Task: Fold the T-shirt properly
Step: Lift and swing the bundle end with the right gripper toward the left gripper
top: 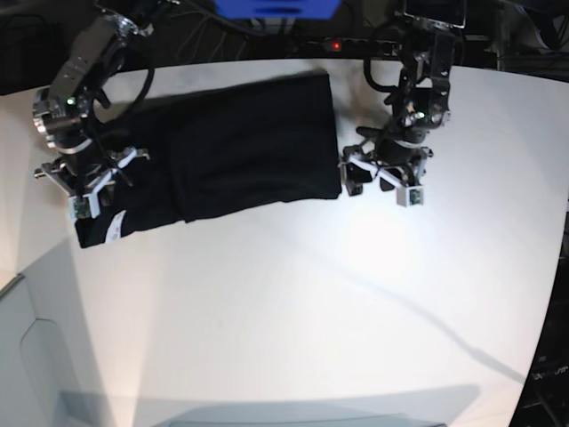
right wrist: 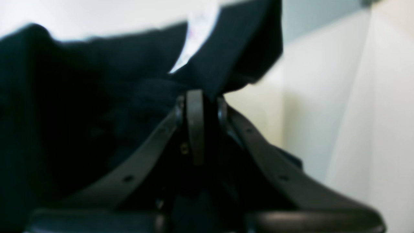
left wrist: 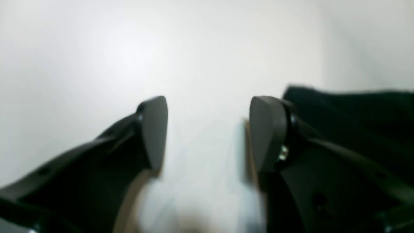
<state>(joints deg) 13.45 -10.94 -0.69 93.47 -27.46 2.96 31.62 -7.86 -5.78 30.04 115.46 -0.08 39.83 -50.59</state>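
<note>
The black T-shirt lies partly folded across the back of the white table. A white tag shows at its near left corner. At the shirt's left end, my right gripper is shut on a fold of the black cloth, which rises between its jaws. Just right of the shirt's right edge, my left gripper stands open over bare table. Nothing is between its fingers, and the shirt's edge lies beside its right finger.
A blue object and cables sit behind the table's back edge. A white box stands at the near left corner. The table's curved edge runs down the right side.
</note>
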